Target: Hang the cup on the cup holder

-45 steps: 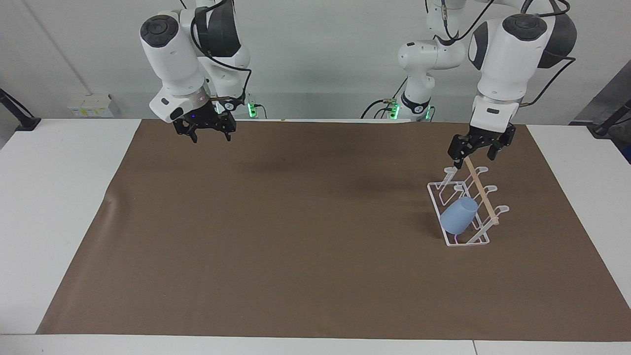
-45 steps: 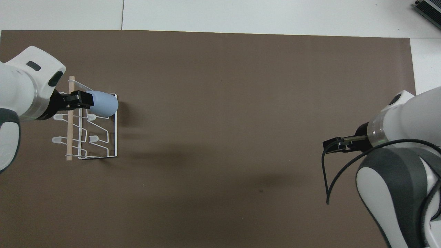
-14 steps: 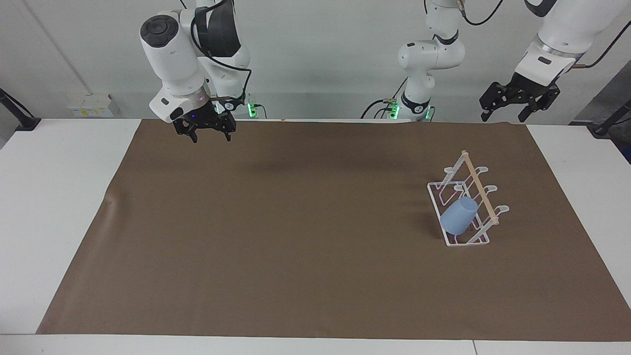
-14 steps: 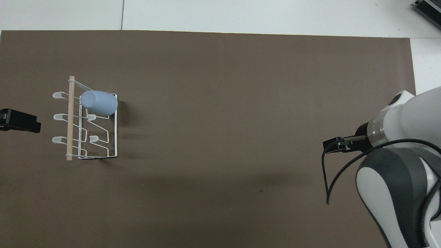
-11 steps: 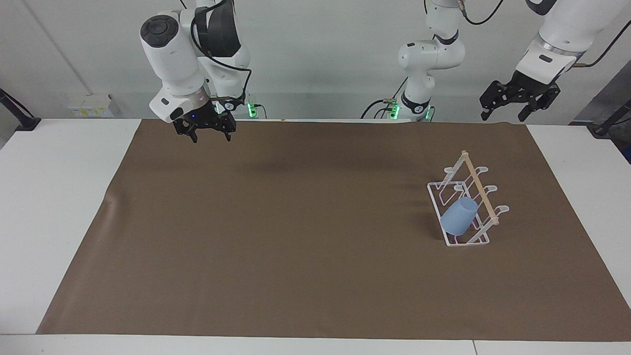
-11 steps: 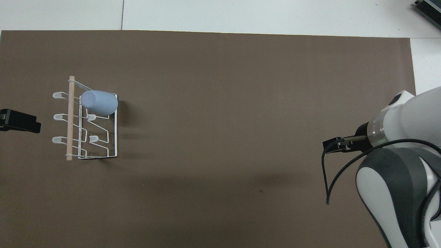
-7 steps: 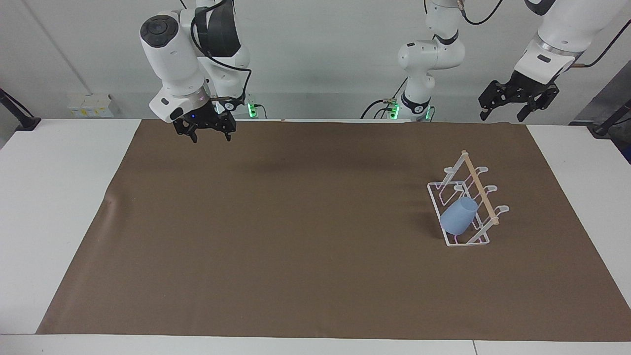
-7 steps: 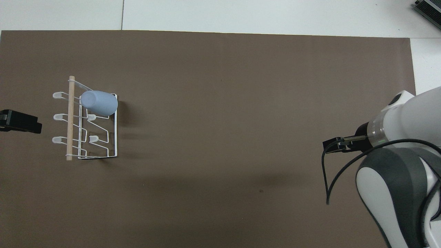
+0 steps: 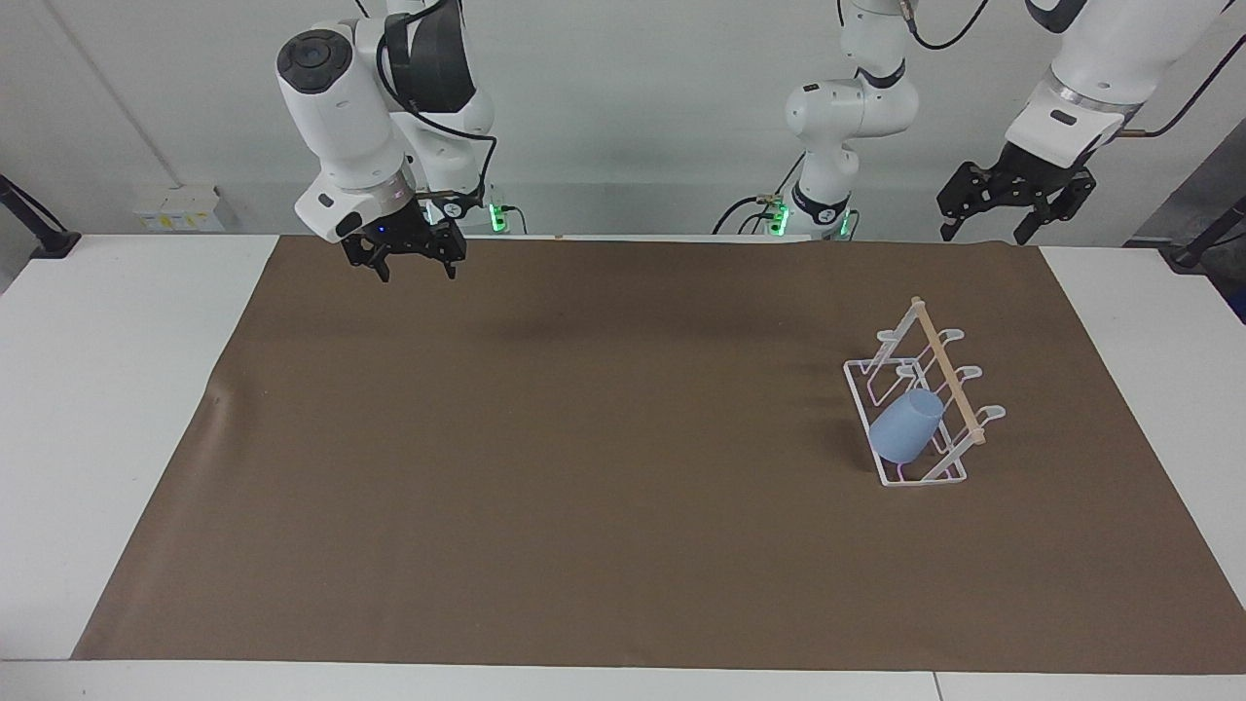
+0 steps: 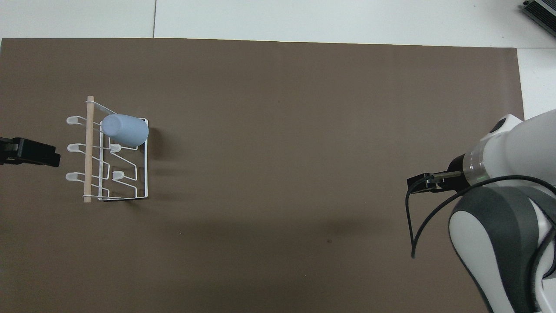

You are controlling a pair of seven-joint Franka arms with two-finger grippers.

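1. Toward my left arm's end of the table, at about four o'clock in the facing view, the cup holder (image 9: 910,409) stands on the brown mat (image 9: 584,438) with the cup (image 9: 905,426) hung on it.
2. That cup sits tilted on a slanted prong at the rack's end farthest from me, its closed base pointing up toward the wooden rod (image 9: 949,372). The remaining prongs carry nothing.
3. My left gripper (image 9: 1007,202) hangs high at two o'clock in that view, over the mat's edge nearest my bases, fingers apart and holding nothing, well clear of the rack.
4. My right gripper (image 9: 409,255) waits at eleven o'clock over the mat's corner at my right arm's end, fingers likewise apart and empty.
5. I judge the hanging done; my left gripper has already pulled away.
6. To leave it so, I would keep the left arm up and away rather than sweep sideways, since the light wire rack would shift at any brush.
7. I would also check that the cup's rim rests fully over its prong.
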